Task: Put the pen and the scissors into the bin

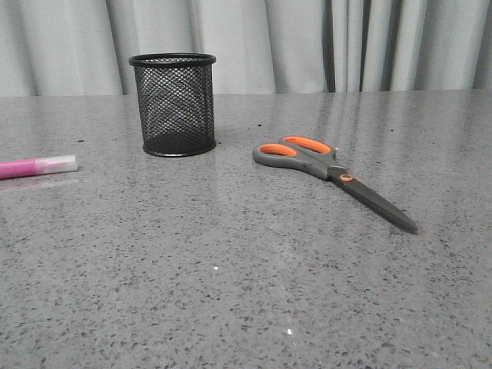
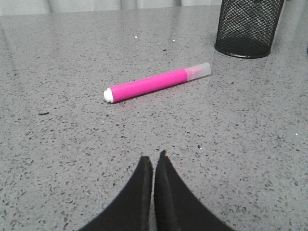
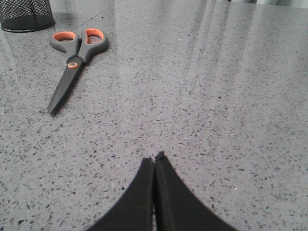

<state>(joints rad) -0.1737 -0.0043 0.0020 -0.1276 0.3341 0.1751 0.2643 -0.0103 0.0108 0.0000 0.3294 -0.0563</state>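
Front view – mesh bin: we see the black wire-mesh bin [image 1: 173, 104] standing upright on the grey speckled table [image 1: 246, 292], toward 11 o'clock from the table's middle, with nothing visible inside it.
Front view – pen: the pink pen [image 1: 37, 166] lies flat at the 9 o'clock edge, well apart from the bin, whitish cap toward the bin side.
Front view – scissors: the scissors [image 1: 332, 176] lie flat at about 2 o'clock, blades closed, tips pointing to 4 o'clock; no arm shows here.
Left wrist view – tool: our left gripper [image 2: 154, 161] is clenched with nothing between its fingers, clear of the pen [image 2: 157, 82], which lies crosswise ahead with its cap toward the bin [image 2: 248, 26].
Right wrist view – tool: our right gripper [image 3: 155, 161] is likewise clenched and empty; the scissors [image 3: 73, 60] lie well ahead, handles toward the bin [image 3: 26, 14].
Step in hand: we judge nothing is picked yet; this is the approach.
Next move: we must part the fingers, descend over an item's middle, and close across its width.
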